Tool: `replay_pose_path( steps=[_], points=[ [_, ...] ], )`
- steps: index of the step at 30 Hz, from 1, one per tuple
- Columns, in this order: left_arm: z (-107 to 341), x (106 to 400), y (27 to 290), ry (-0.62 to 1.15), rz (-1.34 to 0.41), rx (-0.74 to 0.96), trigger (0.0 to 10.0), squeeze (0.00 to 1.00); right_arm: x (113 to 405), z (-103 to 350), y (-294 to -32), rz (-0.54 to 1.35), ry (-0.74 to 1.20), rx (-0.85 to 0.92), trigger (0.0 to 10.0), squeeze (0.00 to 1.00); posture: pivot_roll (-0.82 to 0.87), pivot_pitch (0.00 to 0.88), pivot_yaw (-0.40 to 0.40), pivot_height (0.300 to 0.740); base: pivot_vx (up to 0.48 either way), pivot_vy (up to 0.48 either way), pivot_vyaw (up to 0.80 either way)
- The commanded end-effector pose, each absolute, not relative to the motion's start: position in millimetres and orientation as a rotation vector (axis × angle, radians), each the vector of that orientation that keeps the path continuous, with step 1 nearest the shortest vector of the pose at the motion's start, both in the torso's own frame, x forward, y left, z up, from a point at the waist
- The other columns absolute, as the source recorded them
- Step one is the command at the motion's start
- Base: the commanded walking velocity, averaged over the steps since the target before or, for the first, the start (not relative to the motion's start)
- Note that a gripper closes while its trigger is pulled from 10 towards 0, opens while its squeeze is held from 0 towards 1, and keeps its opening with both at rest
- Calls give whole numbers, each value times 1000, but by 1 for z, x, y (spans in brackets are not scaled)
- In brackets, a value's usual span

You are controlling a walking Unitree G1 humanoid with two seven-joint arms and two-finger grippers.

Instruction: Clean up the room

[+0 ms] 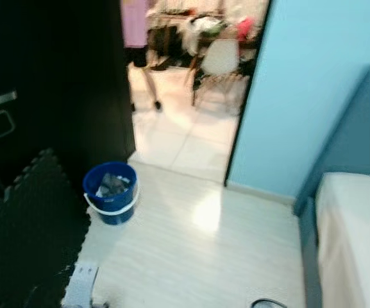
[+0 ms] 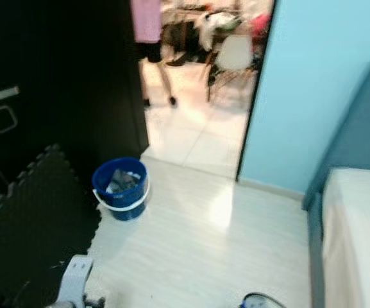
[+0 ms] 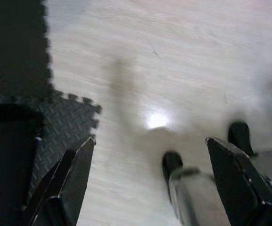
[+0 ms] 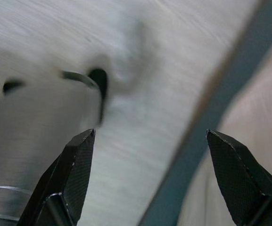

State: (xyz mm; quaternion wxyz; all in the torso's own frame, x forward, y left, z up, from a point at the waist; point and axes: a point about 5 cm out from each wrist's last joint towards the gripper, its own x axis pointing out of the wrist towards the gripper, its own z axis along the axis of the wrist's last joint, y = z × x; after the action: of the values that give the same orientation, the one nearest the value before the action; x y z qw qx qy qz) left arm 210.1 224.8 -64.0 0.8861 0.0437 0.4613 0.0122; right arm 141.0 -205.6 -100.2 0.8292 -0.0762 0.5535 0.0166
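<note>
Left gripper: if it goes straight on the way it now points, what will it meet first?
Most likely the bare pale wood floor. The left gripper has open fingers with nothing between them; the black foam mat lies off to one side. Depth is unclear.

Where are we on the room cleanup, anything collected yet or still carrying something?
Looks partly done: the blue bucket by the dark door already holds some crumpled items. Nothing is in hand: the left tool and right tool both hang open above bare floor. No loose litter stands out on the pale floor, though the views are blurred. The bed and black foam mat look untouched.
</note>
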Motion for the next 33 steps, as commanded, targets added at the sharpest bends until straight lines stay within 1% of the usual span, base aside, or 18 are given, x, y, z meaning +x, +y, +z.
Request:
replay_pose_path(
  steps=[1, 6, 13, 16, 18, 19, 20, 23, 24, 25, 27, 29, 30, 31, 32, 33],
  points=[
    [-68, 202, 230, 991, 38, 98, 10000, 0, 141, -102, -196, 60, 1181, -159, 10000, 0, 101, 0, -32, 730, -368, 0, -725],
    [-68, 201, 229, 991, 41, 97, 10000, 0, 143, -101, -195, 61, 1180, -161, 10000, 0, 102, 0, -31, 730, -340, 0, -725],
    [-73, 192, 229, 980, 89, 77, 10000, 0, 140, -103, -193, 64, 1183, -174, 10000, 0, 93, 0, -45, 730, 0, 0, -725],
    [-76, 187, 228, 982, 94, 73, 10000, 0, 137, -103, -197, 44, 1184, -168, 10000, 0, 89, 0, -46, 730, 0, 0, 0],
    [-81, 176, 225, 998, 91, 80, 10000, 0, 129, -104, -208, 10, 1191, -161, 10000, 0, 60, 0, -29, 730, 0, 0, 0],
    [-81, 176, 225, 998, 91, 80, 10000, 0, 129, -104, -208, 10, 1191, -161, 10000, 0, 60, 0, -29, 730, 0, 0, 0],
    [-91, 155, 217, 1039, 60, 87, 10000, 0, 118, -105, -219, -26, 1203, -153, 10000, 0, 56, 0, -28, 730, 0, 0, 0],
    [-94, 149, 215, 1052, 47, 99, 10000, 0, 116, -105, -222, -35, 1206, -152, 10000, 0, 56, 0, -28, 730, 0, 0, 0],
    [-97, 141, 213, 1065, 34, 110, 10000, 0, 116, -105, -224, -42, 1209, -143, 10000, 0, 33, 0, -24, 730, 0, 0, -769],
    [-102, 125, 213, 1085, 23, 121, 10000, 0, 119, -104, -222, -36, 1202, -143, 10000, 0, 23, 0, -3, 730, 0, 0, -781],
    [-102, 125, 213, 1085, 23, 121, 10000, 0, 119, -104, -222, -36, 1202, -143, 10000, 0, 23, 0, -3, 730, 0, 0, -781],
    [-104, 116, 215, 1093, 14, 132, 10000, 0, 125, -103, -219, -39, 1183, -134, 10000, 0, 13, 0, 15, 730, 0, 0, -781],
    [-104, 116, 215, 1093, 14, 132, 10000, 0, 125, -103, -219, -39, 1183, -134, 10000, 0, 13, 0, 15, 730, 0, 0, -781],
    [-89, 160, 215, 1006, -4, 141, 10000, 0, 131, -102, -213, -54, 1157, -99, 10000, 0, 18, 0, 25, 730, 0, 0, -694],
    [-89, 160, 215, 1006, -4, 141, 10000, 0, 131, -102, -213, -54, 1157, -99, 10000, 0, 18, 0, 25, 730, 0, 0, -694],
    [-84, 173, 215, 983, -7, 143, 10000, 0, 132, -102, -211, -59, 1151, -87, 10000, 0, 18, 0, 25, 730, 0, 0, -694]
  ],
)
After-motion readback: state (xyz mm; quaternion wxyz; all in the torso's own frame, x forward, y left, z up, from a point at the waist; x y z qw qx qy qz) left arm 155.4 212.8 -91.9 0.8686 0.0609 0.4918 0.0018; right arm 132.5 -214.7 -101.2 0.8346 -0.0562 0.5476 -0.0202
